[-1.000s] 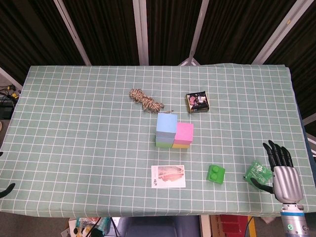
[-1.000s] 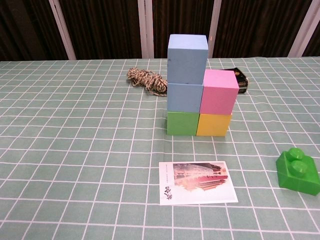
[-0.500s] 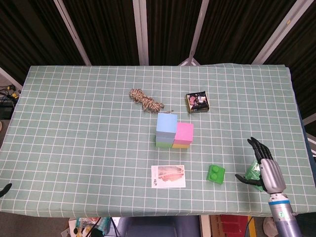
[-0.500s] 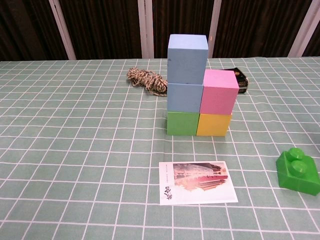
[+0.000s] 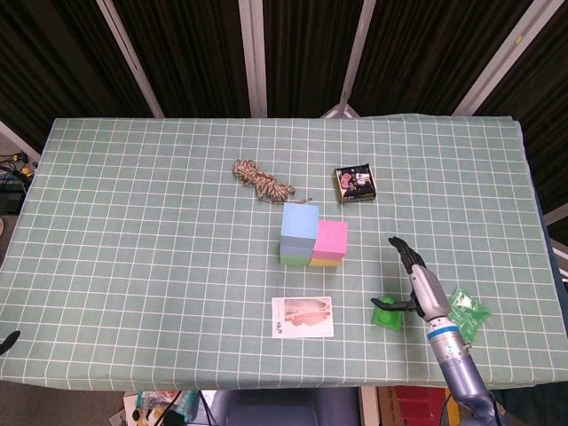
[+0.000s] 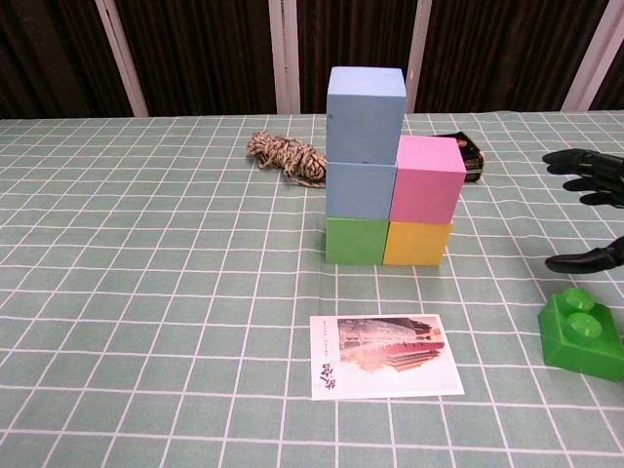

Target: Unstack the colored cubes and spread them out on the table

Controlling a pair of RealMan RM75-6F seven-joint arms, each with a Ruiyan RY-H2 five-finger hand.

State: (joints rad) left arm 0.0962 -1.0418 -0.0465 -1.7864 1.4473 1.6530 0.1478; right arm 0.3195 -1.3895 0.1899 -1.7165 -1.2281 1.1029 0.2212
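The cubes (image 6: 387, 166) look matt, like foam. The green brick (image 6: 581, 335) is glossy plastic. The checked tablecloth (image 6: 146, 283) is cloth; the rope bundle (image 6: 286, 156) rough fibre; the card (image 6: 384, 355) smooth paper.

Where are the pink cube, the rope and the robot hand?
pink cube (image 6: 427, 180), chest view, front face
rope (image 5: 260, 180), head view, middle of the coil
right robot hand (image 5: 419, 284), head view, back of the hand
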